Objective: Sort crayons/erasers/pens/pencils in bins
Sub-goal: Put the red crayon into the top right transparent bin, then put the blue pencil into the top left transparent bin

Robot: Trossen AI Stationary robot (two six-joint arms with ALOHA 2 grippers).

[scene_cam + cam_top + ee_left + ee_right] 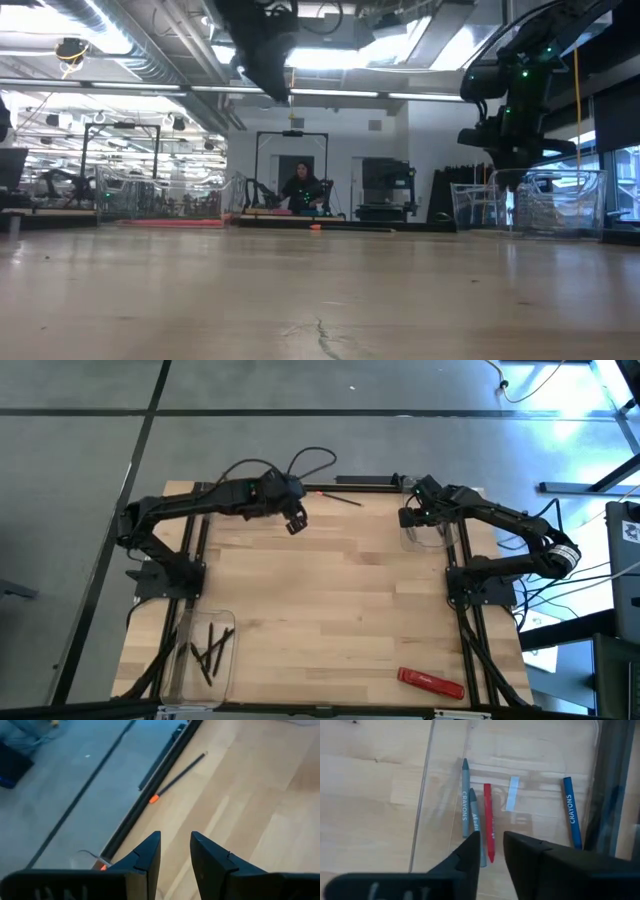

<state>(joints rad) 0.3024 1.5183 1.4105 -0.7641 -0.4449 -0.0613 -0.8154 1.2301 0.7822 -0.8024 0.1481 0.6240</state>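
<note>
My left gripper hovers above the table near its far edge, fingers a little apart and empty. A thin dark pencil with an orange end lies flat on the table by the far edge, beyond the gripper; it also shows in the high view. My right gripper hangs over a clear bin at the far right, fingers a little apart and empty. Two grey crayons, a red crayon, a blue crayon and a small white piece lie in that bin.
A second clear bin at the near left holds several dark pencils. A wide flat red bar lies at the near right. Black frame rails run along the table's sides. A person sits far behind the table.
</note>
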